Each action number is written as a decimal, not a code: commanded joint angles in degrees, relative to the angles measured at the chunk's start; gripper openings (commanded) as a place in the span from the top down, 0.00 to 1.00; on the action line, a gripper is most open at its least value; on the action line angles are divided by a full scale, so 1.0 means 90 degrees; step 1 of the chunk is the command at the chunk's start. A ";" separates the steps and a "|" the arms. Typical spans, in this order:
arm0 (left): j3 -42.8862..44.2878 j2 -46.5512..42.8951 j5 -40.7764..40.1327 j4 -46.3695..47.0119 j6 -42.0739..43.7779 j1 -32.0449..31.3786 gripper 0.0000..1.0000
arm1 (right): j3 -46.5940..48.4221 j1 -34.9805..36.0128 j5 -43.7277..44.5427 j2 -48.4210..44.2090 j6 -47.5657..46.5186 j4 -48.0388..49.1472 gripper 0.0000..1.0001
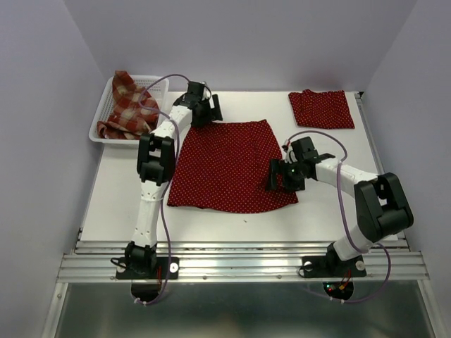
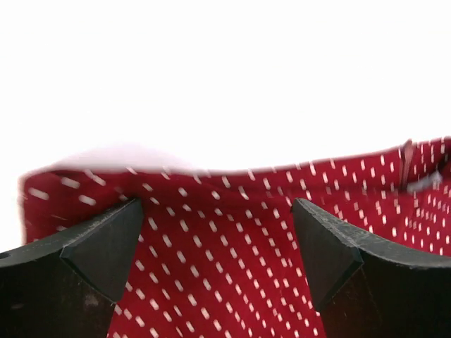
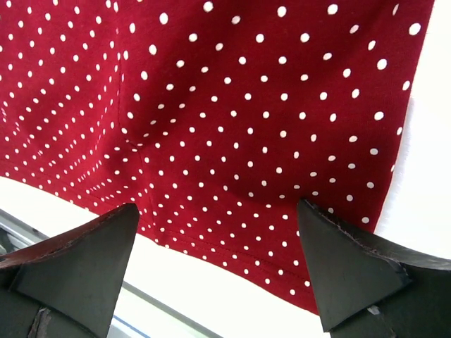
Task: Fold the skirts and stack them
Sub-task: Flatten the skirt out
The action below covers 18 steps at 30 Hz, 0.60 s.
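The spread skirt (image 1: 229, 165), dark red with white dots, is lying flat in the middle of the table (image 1: 106, 197), its waistband at the far side and its wider hem near the arms. The folded skirt (image 1: 320, 109) is sitting at the far right corner, and the plaid skirt (image 1: 127, 105) is lying crumpled in the basket (image 1: 161, 90) at the far left. The left gripper (image 1: 210, 109) is hovering at the far left corner of the waistband, its jaws standing wide apart with nothing between them. The right gripper (image 1: 276, 176) is hanging over the near right corner of the hem, jaws likewise apart and empty. The cloth is looking thin, light and limp, so it is likely going to sag and drag from wherever it is pinched, and a shallow bite may be letting it slip. I am judging the corners to be the best holds: the waistband seam on the left and the stitched hem on the right, each taken a little in from the edge
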 commanded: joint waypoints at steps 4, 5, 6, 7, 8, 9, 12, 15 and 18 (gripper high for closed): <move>0.0721 0.0494 0.0449 0.0071 -0.0153 0.0353 0.01 | 0.0299 -0.0144 0.1115 0.0515 0.0209 -0.0308 0.00; 0.0663 0.0524 0.0488 0.0071 -0.0143 0.0353 0.01 | 0.0405 -0.0202 0.1115 0.0573 0.0200 -0.0308 0.00; 0.0585 0.0495 0.0536 0.0081 -0.0134 0.0353 0.01 | 0.0474 -0.0338 0.1154 0.0719 0.0200 -0.0318 0.00; 0.0478 0.0456 0.0566 0.0100 -0.0134 0.0343 0.01 | 0.0542 -0.0407 0.1174 0.0808 0.0180 -0.0308 0.00; 0.0352 0.0340 0.0595 0.0158 -0.0134 0.0343 0.01 | 0.0611 -0.0476 0.1213 0.0886 0.0180 -0.0308 0.00; 0.0022 0.0261 0.0586 0.0169 -0.0134 0.0324 0.01 | 0.0747 -0.0544 0.1232 0.0974 0.0170 -0.0298 0.00; -0.0946 -0.0217 0.0421 0.0169 -0.0240 0.0265 0.01 | 0.1166 -0.0934 0.1427 0.1383 0.0112 -0.0288 0.00; -0.2483 -0.0997 0.0148 0.0490 -0.0474 0.0168 0.01 | 0.1606 -0.1442 0.1418 0.1862 0.0092 -0.0191 0.00; -0.3992 -0.1837 0.0098 0.0735 -0.0758 0.0050 0.01 | 0.2260 -0.1677 0.1554 0.2370 -0.0326 -0.0142 0.00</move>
